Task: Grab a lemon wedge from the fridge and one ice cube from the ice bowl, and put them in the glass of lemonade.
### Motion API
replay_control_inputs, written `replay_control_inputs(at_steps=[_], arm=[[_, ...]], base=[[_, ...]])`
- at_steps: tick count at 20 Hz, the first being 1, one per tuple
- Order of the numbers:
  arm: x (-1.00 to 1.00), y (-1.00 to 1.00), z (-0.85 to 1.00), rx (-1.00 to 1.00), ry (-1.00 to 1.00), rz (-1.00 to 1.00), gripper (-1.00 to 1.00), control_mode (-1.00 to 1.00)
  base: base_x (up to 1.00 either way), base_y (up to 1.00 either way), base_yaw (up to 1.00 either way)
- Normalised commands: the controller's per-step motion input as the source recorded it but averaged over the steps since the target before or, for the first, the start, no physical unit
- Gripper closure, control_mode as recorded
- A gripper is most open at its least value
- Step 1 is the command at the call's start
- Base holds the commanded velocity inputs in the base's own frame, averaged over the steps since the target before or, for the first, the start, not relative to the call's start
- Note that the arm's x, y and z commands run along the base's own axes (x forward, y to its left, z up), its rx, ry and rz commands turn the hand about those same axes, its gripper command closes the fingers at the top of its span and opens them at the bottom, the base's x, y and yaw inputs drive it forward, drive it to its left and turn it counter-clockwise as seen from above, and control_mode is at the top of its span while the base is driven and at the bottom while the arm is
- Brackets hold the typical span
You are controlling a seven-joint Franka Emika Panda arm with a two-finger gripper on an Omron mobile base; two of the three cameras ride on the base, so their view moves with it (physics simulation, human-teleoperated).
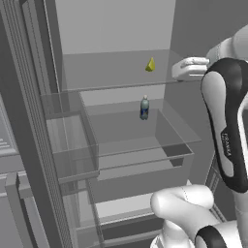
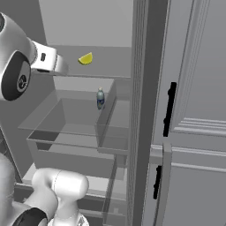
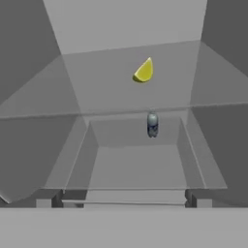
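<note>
Two items sit in the open fridge (image 1: 116, 68). Left base view: lemon wedge (image 1: 150, 65) on the upper glass shelf (image 1: 97, 72), toward its back; gripper (image 1: 180, 70) spread, just beside the shelf's right edge, apart from the wedge. Right base view: wedge (image 2: 85, 58) mid-shelf, small bottle (image 2: 100, 98) upright one shelf below. Hand view: wedge (image 3: 144, 71) above the bottle (image 3: 152, 124).

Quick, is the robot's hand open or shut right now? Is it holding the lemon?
Gripper: open and holding nothing. The lemon wedge sits on its fridge shelf, untouched, above the little bottle.
</note>
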Motion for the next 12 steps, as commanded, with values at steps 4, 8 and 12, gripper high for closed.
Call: replay_control_inputs(at_steps=[4, 8, 12], arm=[[1.0, 0.32, -0.3, -0.13, 0.08, 0.0, -1.0, -1.0], [0.69, 0.11, 0.0, -0.05, 0.06, 0.0, -1.0, -1.0], [0.66, 0.0, -0.01, 0.0, 0.0, -0.04, -1.0, -1.0]], base=[[0.0, 0.0, 0.0], [0.0, 0.0, 0.0], [0.0, 0.0, 0.0]])
